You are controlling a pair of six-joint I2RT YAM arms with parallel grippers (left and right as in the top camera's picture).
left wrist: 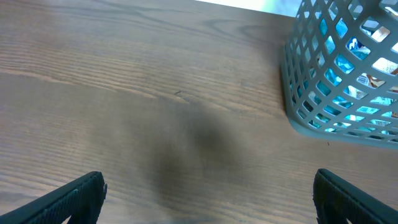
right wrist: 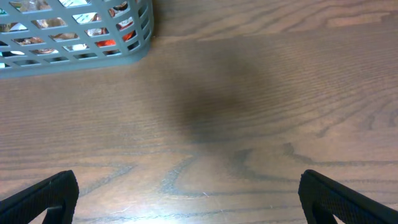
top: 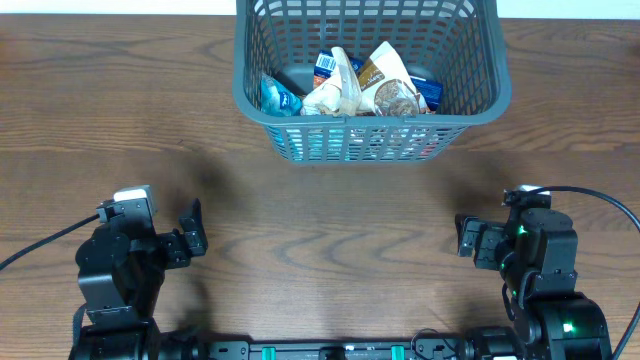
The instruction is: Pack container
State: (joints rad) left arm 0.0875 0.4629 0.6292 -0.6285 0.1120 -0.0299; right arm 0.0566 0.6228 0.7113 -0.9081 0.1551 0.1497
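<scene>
The container [top: 480, 100], a grey-blue slotted basket, stands at the far middle of the table. Several snack packets [top: 350, 85] lie inside it, white, tan and blue. Its corner shows in the left wrist view [left wrist: 298, 112] at the upper right, and in the right wrist view [right wrist: 124, 53] at the upper left. My left gripper [top: 192, 232] is open and empty near the front left. My right gripper [top: 466, 238] is open and empty near the front right. Both jaws are spread wide above bare wood [left wrist: 208, 196] [right wrist: 186, 196].
The wooden table [top: 330, 220] runs between the arms and the basket. A white wall strip [top: 120, 8] edges the far side. Black cables [top: 40, 250] trail from each arm at the front.
</scene>
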